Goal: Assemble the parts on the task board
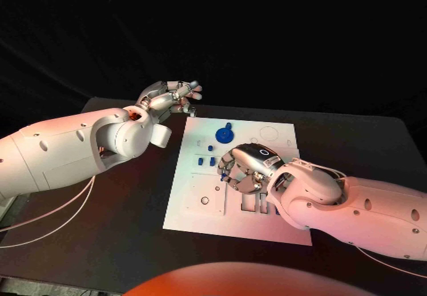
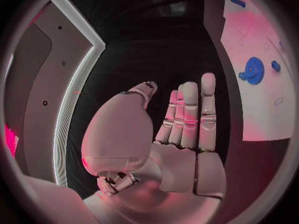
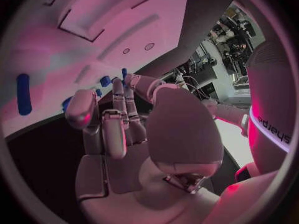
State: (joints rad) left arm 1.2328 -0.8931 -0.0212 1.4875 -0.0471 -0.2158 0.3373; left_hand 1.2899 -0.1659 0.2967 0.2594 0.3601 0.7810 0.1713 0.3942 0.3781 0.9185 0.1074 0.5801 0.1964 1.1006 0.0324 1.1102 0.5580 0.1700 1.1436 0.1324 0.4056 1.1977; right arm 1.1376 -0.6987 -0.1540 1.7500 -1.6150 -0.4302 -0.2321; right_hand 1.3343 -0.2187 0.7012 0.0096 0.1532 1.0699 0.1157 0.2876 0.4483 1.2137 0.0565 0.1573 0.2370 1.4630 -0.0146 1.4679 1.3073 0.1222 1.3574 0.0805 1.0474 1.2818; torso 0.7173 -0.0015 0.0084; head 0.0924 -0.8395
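I see the task board (image 1: 276,228) as a smooth, matt white plate, and the blue parts (image 1: 224,132) on it look like plain plastic. My hands (image 1: 247,168) have a silvery, metallic sheen, the arm shells (image 1: 53,154) glossy white plastic, over a matt black table (image 1: 107,240).

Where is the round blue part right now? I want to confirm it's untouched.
In the head view the round blue part sits near the far edge of the task board, between the left hand and the right hand; neither touches it.
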